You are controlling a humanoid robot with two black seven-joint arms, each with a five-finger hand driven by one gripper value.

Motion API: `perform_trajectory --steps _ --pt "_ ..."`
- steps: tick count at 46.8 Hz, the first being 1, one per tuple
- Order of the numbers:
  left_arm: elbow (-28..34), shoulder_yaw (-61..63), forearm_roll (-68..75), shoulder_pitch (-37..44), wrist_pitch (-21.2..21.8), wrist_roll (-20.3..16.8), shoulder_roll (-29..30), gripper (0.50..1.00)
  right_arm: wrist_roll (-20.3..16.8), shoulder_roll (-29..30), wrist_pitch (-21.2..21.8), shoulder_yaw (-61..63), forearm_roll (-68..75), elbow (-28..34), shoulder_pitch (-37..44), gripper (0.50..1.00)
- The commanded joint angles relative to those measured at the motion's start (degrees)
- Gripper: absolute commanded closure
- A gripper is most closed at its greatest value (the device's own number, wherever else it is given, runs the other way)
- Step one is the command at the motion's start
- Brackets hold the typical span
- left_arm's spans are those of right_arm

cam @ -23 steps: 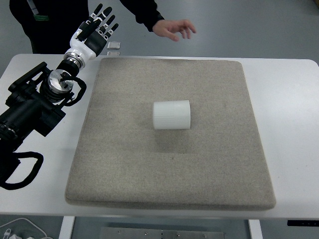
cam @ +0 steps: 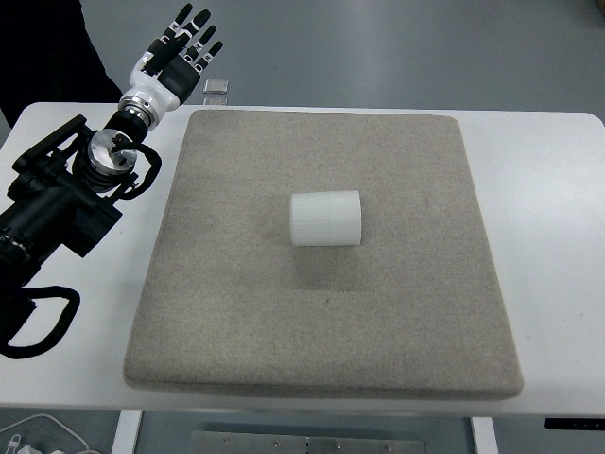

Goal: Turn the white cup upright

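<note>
Table front: we see the white table [cam: 553,284] bare along its near edge, with the beige mat [cam: 236,322] covering most of it.
Cup: the white cup [cam: 325,218] lies on its side near the mat's centre, its axis running left to right; nothing touches it.
Left arm: it enters from the left edge, black links rising toward the far left corner of the table.
Left hand: our left hand [cam: 175,52] hangs beyond the table's far edge, well apart from the cup, fingers [cam: 192,33] spread wide and slack, holding nothing and touching nothing.
Small item: a little square object [cam: 216,87] lies just beside the hand at the far edge; we cannot tell what it is.
Change: half a second ago a person's hand reached in over the far edge; it is gone now, while cup and left hand sit much as they did.
Meaning: we judge the workspace is clear and the flip not yet begun; the reach to the cup comes next.
Right hand: not visible.
</note>
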Motion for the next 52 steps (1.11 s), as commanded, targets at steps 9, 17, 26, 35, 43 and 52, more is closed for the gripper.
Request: perform_trajectory --steps 9,17,26,35,43,52 --pt "0.6 1.6 0.6 -0.2 -0.9 0.0 0.2 0.506 0.0 0.0 0.0 0.0 0.0 0.0 0.0 0.57" --pt "0.4 3.0 0.7 -0.3 -1.1 0.0 0.1 0.506 0.0 0.0 0.0 0.0 0.0 0.0 0.0 0.57" --pt "-0.4 5.0 5.9 -1.0 -1.2 0.0 0.0 0.508 0.0 0.0 0.0 0.0 0.0 0.0 0.0 0.57" --pt "-4.5 5.5 16.2 -2.8 -1.1 0.4 0.2 0.508 0.0 0.0 0.0 0.0 0.0 0.0 0.0 0.57" --pt "-7.8 5.6 29.0 -3.3 -1.1 0.7 0.4 0.508 0.0 0.0 0.0 0.0 0.0 0.0 0.0 0.57" --pt "-15.7 8.9 41.4 -3.7 -1.1 2.1 2.9 0.508 0.0 0.0 0.0 0.0 0.0 0.0 0.0 0.57"
